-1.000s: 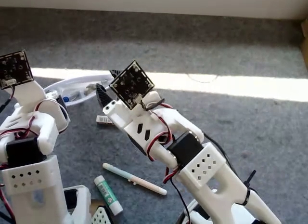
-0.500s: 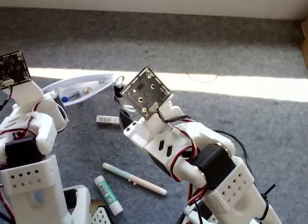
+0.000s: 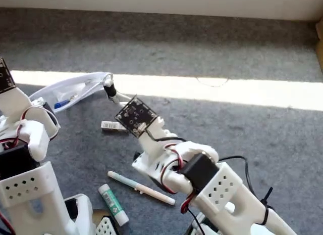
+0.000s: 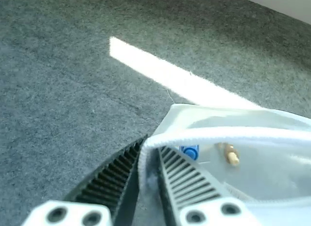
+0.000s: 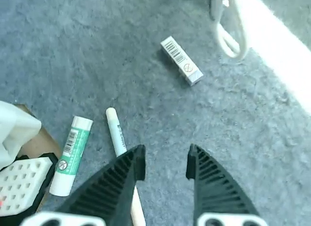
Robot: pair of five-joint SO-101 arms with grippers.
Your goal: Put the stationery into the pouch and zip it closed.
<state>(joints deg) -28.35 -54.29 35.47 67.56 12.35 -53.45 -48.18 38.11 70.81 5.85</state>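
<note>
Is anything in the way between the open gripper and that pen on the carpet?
Nothing visible does. The right gripper hangs open just above the pen; the glue stick lies beside it, apart.

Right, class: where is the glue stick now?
In the high view the glue stick lies on the carpet, low on the left side, just left of the pen.

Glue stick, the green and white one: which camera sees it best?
The right wrist view: the glue stick lies whole and close, beside the pen. The high view has it farther off, by the left arm's base.
</note>
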